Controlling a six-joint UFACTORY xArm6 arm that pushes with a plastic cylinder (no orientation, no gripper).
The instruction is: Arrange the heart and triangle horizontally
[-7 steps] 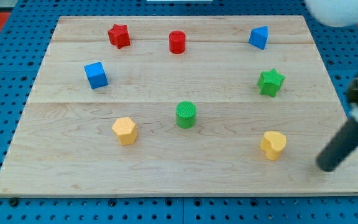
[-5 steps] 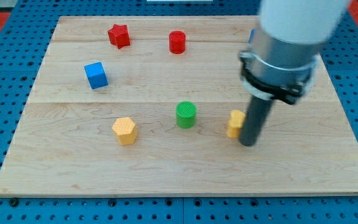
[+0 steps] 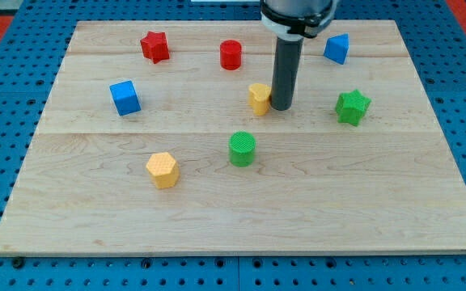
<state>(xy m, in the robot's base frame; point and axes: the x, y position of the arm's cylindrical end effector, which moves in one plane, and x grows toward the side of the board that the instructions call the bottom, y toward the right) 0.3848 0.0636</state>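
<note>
The yellow heart sits near the middle of the board, a little above centre. My tip touches its right side. The blue triangle lies at the view's upper right, higher than the heart and to the right of the rod.
A red star and a red cylinder lie along the top. A blue cube is at the left. A green star is at the right. A green cylinder and a yellow hexagon lie lower down.
The rod came in from the lower right and pushed the yellow heart left and up, from the lower right of the board to just above centre. The other blocks have not moved.
</note>
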